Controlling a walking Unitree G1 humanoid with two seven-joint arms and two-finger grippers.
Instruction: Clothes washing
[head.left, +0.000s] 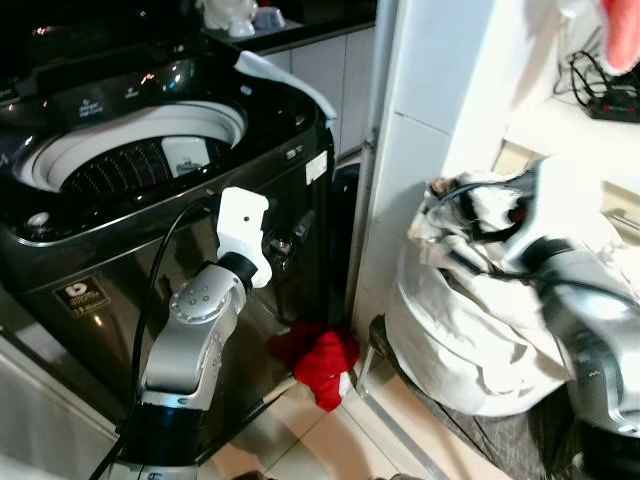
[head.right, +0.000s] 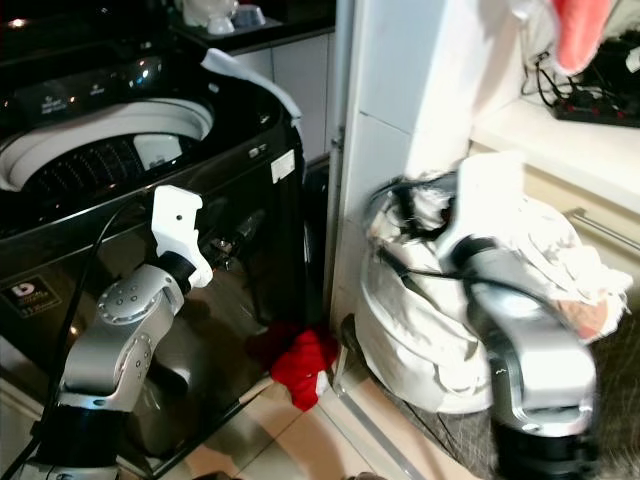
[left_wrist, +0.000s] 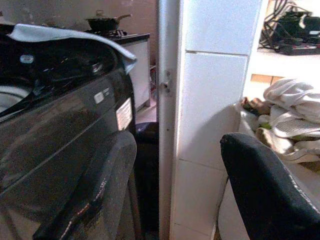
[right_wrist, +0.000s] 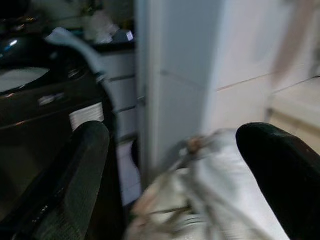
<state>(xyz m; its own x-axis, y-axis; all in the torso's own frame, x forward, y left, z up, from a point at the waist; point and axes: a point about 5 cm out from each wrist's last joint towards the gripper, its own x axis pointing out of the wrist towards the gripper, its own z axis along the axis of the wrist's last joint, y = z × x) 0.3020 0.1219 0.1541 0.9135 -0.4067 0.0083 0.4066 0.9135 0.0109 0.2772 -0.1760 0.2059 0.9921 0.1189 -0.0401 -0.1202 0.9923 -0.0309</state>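
Tiled floor and a white wall pillar (head.left: 420, 150) frame your work area, with the dark top-loading washing machine (head.left: 150, 200) on the left of the pillar, lid up and drum (head.left: 130, 165) exposed, and the white laundry bag (head.left: 470, 320) slumped on a raised, dark grey seat on the right, against the pillar. That bag, stuffed with pale clothes, is what you need; a red garment (head.left: 325, 365) also lies on the floor at the machine's front right corner, between machine and bag. Your right end effector (right_wrist: 175, 165) hovers just above the bag's open mouth, its two black fingers (right_wrist: 280, 170) spread wide with nothing between them; the right arm's view is smeared, so judge contact carefully. The likely trouble, as I read it: the right arm's own cable runs from its wrist in front of the bag, and could snag on the cloth, or drag the whole bag over. A shallow pinch may lift only one loose layer and spill the rest. You could also overlook the red piece on the floor. Your left arm is bent, forearm raised in front of the machine's front panel, its left end effector (left_wrist: 175, 190) likewise wide open and empty, pointing toward the pillar; swinging it carelessly could knock the machine's front.
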